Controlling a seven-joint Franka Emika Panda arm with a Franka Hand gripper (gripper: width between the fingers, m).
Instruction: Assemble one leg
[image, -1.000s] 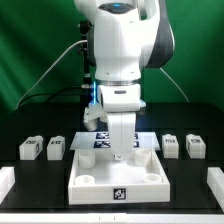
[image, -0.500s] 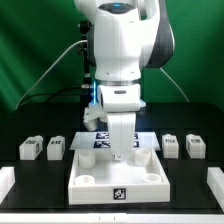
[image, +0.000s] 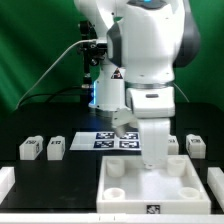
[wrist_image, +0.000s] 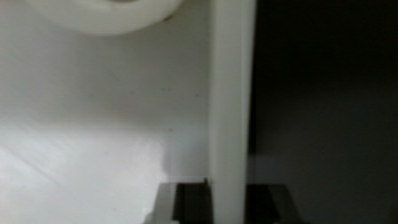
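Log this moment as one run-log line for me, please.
gripper: shut on tray-like tabletop rim | legs: loose, untouched | leg assembly: not started

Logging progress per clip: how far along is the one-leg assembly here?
Done: nothing seated; the large white square plastic tray shows its visible corner sockets empty. In hand: the gripper straddles the tray's rim, apparently clamped on it. Left: the small white tagged plastic legs lie loose off the tray; one must be picked and fitted.
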